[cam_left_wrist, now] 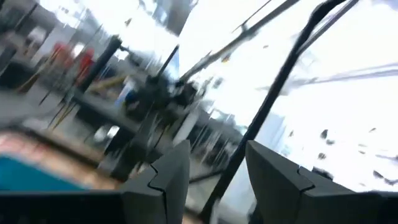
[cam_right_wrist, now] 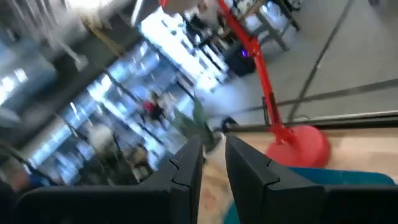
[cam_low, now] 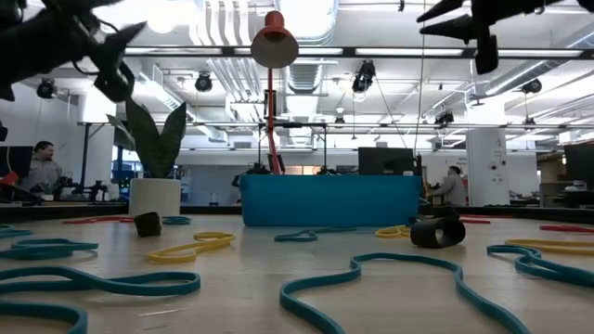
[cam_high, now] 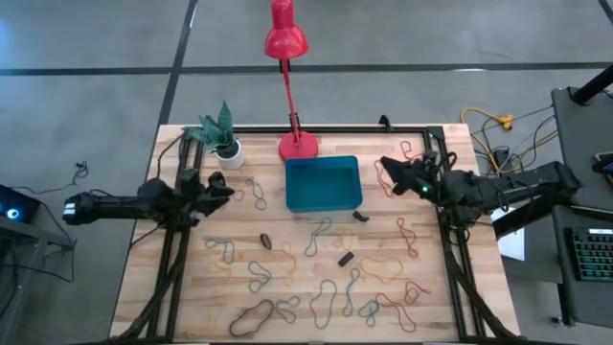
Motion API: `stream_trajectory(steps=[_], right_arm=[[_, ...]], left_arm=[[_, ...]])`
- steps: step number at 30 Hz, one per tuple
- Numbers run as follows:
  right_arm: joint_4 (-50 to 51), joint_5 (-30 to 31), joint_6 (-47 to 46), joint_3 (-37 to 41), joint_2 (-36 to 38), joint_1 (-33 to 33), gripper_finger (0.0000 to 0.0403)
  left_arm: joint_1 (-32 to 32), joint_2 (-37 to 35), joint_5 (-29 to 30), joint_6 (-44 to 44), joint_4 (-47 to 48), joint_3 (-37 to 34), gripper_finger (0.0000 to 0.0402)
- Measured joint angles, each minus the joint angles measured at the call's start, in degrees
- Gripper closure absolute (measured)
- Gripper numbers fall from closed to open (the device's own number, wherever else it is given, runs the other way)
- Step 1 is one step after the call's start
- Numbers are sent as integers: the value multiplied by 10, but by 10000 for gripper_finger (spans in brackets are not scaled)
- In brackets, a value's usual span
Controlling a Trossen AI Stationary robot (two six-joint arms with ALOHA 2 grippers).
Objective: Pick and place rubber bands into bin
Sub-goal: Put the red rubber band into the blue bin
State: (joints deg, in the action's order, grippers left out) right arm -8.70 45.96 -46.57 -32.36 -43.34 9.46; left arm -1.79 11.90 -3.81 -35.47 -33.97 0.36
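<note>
Several rubber bands (cam_high: 319,235) in mixed colours lie flat and scattered over the wooden table, most of them on its near half; the low view shows a teal one (cam_low: 371,278) and a yellow one (cam_low: 190,249) close up. The teal bin (cam_high: 289,187) stands at the table's middle, toward the far edge (cam_low: 329,199). My left gripper (cam_high: 222,188) hangs open in the air left of the bin, its fingers apart around nothing (cam_left_wrist: 217,171). My right gripper (cam_high: 386,165) hovers right of the bin's far corner, raised, with a narrow bare gap between its fingers (cam_right_wrist: 214,165).
A red lamp's base (cam_high: 298,146) and a small white plant pot (cam_high: 228,151) stand behind the bin by the far edge. Small black pieces (cam_high: 346,259) lie among the bands. Yellow cables (cam_high: 493,120) and a keyboard (cam_high: 592,254) sit beyond the table's right edge.
</note>
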Motion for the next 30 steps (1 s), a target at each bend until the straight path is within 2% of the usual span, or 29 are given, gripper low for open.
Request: stream_trajectory(steps=[2, 5, 8, 11, 15, 18, 23, 30], right_arm=[[77, -2, 1, -38, -25, -5, 342], [265, -11, -28, -105, -69, -28, 341], [460, -67, -103, -173, -113, -71, 327], [565, -121, -90, -224, -159, -108, 298], [622, -184, -40, -273, -210, -174, 246], [690, -274, -27, -291, -252, -263, 214], [738, -385, 46, -284, -311, -420, 198], [725, -375, 96, -288, -395, -538, 208]], left_arm=[[0, 0, 0, 2, -37, 0, 260], [0, 0, 5, 2, -90, 0, 260], [0, 0, 9, 3, -124, 0, 260], [0, -1, 12, 3, -137, 0, 260], [0, 0, 13, 3, -138, 0, 260], [0, 0, 16, 0, -136, 0, 260], [0, 0, 39, -6, -135, 0, 260], [0, 21, 164, -36, -109, 0, 260]])
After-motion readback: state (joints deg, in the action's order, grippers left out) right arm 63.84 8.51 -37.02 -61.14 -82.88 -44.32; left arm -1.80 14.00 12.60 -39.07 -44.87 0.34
